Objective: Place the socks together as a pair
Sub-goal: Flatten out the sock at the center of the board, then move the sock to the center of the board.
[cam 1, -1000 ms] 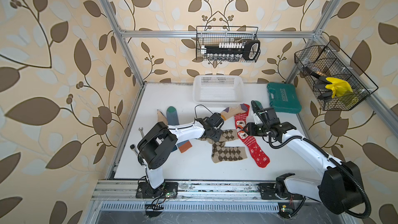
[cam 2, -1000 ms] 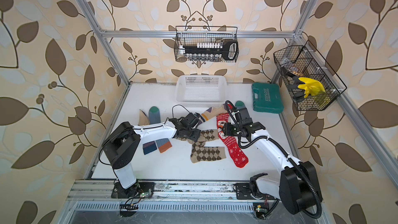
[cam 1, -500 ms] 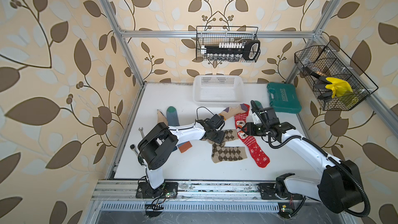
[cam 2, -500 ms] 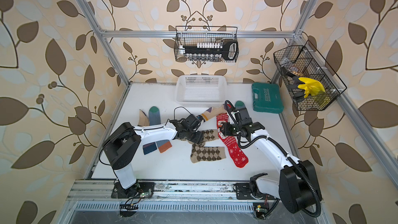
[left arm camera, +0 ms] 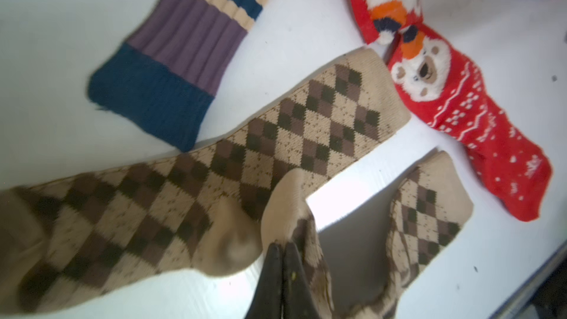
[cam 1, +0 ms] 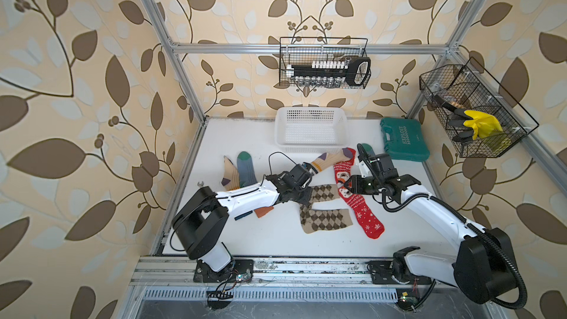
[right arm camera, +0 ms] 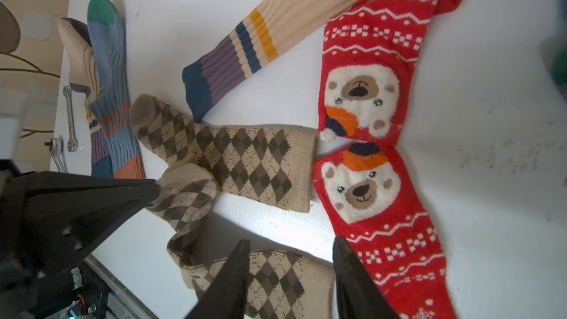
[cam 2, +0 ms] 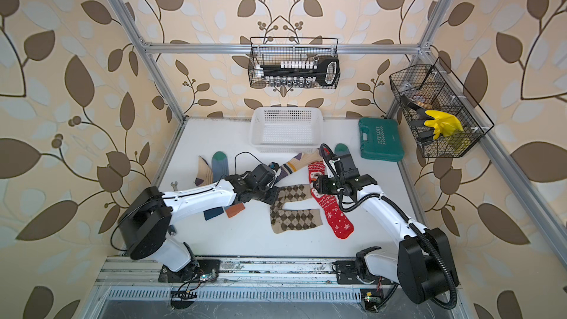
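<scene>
Two brown-tan argyle socks lie mid-table in both top views, the far one (cam 1: 323,193) flat and the near one (cam 1: 325,220) bent in an L. My left gripper (cam 1: 306,199) (left arm camera: 282,251) is shut on the near one's toe (right arm camera: 184,187), which is lifted a little. My right gripper (cam 1: 348,184) (right arm camera: 291,240) hovers open over that sock's cuff (right arm camera: 276,280), beside two red bear socks (cam 1: 366,219) (right arm camera: 365,96) lying cuff to cuff. A cream striped sock (cam 1: 331,159) lies behind. Its mate (cam 1: 230,173) and a blue-grey sock (cam 1: 245,168) lie at the left.
A white basket (cam 1: 311,148) stands at the back and a green tool case (cam 1: 403,142) at the back right. A green sock toe (cam 1: 366,148) shows behind the right arm. A wrench (cam 1: 201,183) lies by the left edge. Wire wall baskets hold tools and a yellow glove (cam 1: 481,122).
My left gripper has shut on the toe of the near argyle sock; its fingers stood apart before. The right arm has barely moved.
</scene>
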